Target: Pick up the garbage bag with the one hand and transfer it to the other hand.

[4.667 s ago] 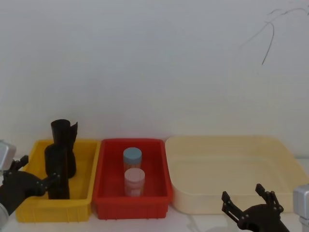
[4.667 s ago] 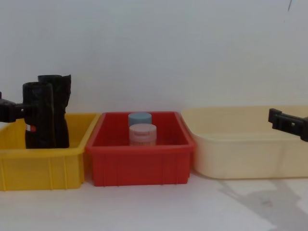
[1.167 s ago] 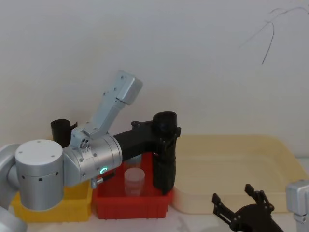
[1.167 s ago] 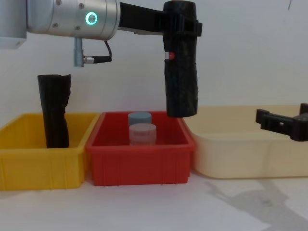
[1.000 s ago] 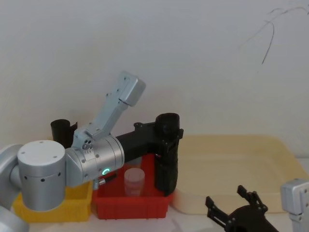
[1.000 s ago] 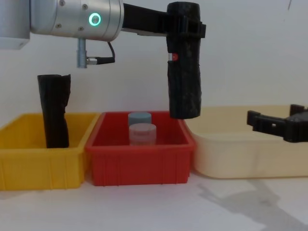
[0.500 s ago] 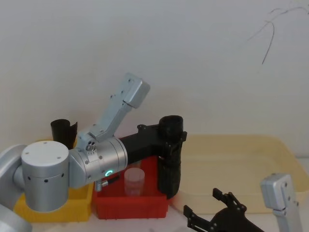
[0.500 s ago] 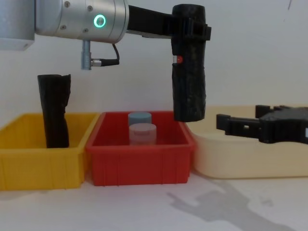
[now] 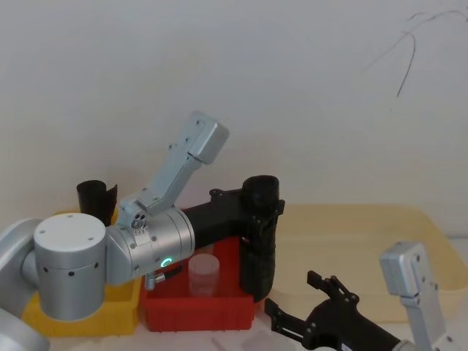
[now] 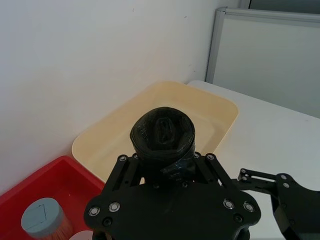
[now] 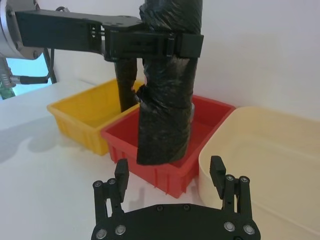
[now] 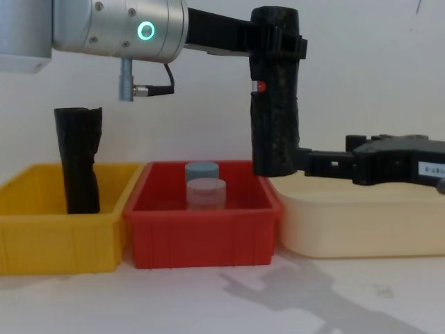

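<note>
The garbage bag [image 12: 273, 104], a tall black roll with a small red mark, hangs upright above the red bin's right end. My left gripper [image 12: 278, 45], on the arm with the green ring, is shut on its upper part. The roll's top end [image 10: 163, 132] sticks out between the left fingers. My right gripper [image 12: 306, 161] comes in from the right at the height of the roll's lower end. It is open, its two fingers [image 11: 121, 175] spread wide just short of the bag [image 11: 167, 100]. From the head, the right gripper [image 9: 296, 296] sits below and in front of the roll [image 9: 257, 248].
A yellow bin [image 12: 55, 243] on the left holds a second black roll [image 12: 80, 160]. The red bin [image 12: 201, 243] in the middle holds a blue-lidded jar [image 12: 201, 170] and a pink one [image 12: 206, 193]. A wide cream tray [image 12: 361, 229] lies on the right, under the right arm.
The left gripper lifted the bag out of the yellow bin and carried it right, above the red bin. The right gripper has moved left and up, close to the bag's lower end.
</note>
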